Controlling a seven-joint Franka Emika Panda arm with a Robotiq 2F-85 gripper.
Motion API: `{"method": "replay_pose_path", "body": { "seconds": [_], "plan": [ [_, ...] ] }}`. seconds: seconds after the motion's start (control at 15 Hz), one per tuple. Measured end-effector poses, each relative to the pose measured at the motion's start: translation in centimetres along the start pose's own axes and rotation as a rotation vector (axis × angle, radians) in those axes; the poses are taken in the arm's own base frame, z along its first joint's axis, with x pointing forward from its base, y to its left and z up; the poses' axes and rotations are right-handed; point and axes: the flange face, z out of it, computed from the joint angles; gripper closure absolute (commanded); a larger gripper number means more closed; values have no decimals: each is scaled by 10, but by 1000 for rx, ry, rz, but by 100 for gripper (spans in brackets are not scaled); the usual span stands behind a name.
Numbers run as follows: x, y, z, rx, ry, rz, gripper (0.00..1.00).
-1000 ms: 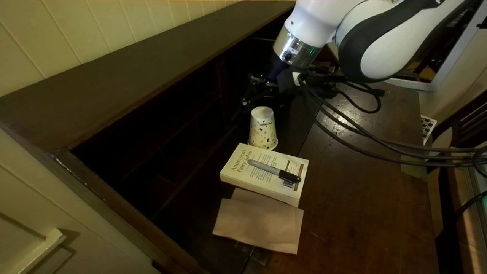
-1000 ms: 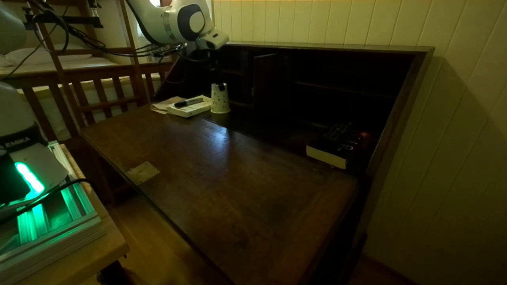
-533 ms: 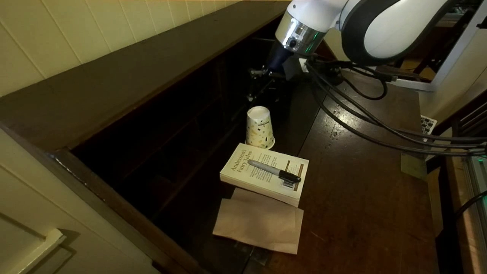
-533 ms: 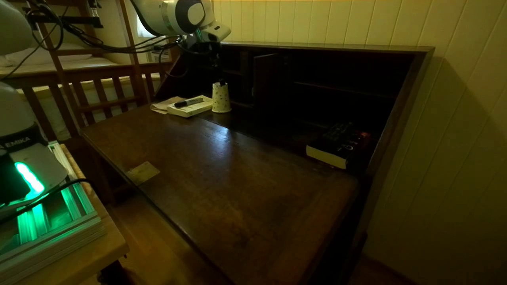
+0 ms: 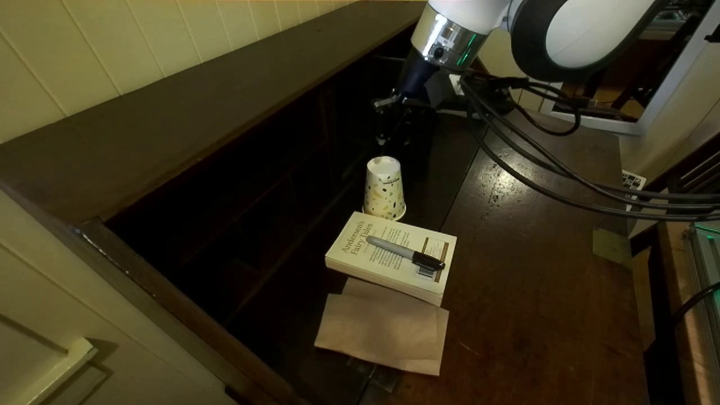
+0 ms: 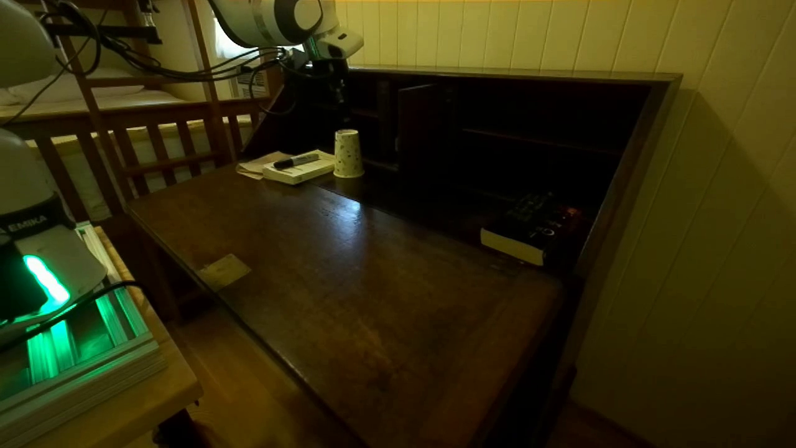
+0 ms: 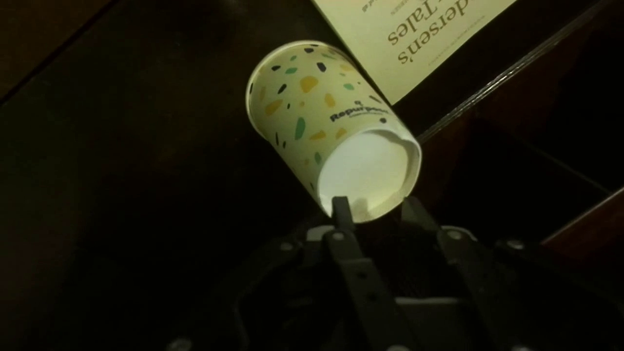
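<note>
A paper cup point(image 5: 385, 194) with yellow, green and dark flecks stands upside down on the desk, its closed base facing up. It also shows as a cup point(image 6: 348, 155) beside the book in an exterior view. My gripper point(image 5: 394, 139) hangs above the cup's base, pointing down and apart from it in both exterior views. In the wrist view the gripper point(image 7: 374, 204) has its fingers part-way apart with nothing between them; the fingertips overlap the near edge of the cup point(image 7: 312, 105). Close by lies a pale paperback point(image 5: 371, 267), "Andersen's Fairy Tales", with a grey-and-black marker point(image 5: 391, 247) across it.
Folded brown paper point(image 5: 382, 334) lies by the paperback. Dark cubbyholes point(image 5: 242, 191) run along the desk's back, with a small door point(image 6: 418, 130) ajar. A thick dark book point(image 6: 525, 227) sits at the desk's far end. Cables point(image 5: 540, 197) trail from the arm.
My gripper has risen away from the cup, and its finger no longer overlaps the cup's top in an exterior view. The jaws have narrowed. The cup has shifted very slightly.
</note>
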Motion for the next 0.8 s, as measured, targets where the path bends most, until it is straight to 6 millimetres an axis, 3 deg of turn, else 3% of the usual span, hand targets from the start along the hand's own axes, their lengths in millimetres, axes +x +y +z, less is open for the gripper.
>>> {"method": "replay_pose_path", "body": {
  "seconds": [0.27,0.4,0.53,0.73,0.8],
  "plan": [
    [4,1,-9,3,4,-28,7],
    [5,4,-10,-7,-2,-42,0],
    [4,8,-8,-17,-8,-57,0],
    [6,19,1,-21,-28,-87,12],
    [6,21,3,-27,-27,-100,21]
  ]
}}
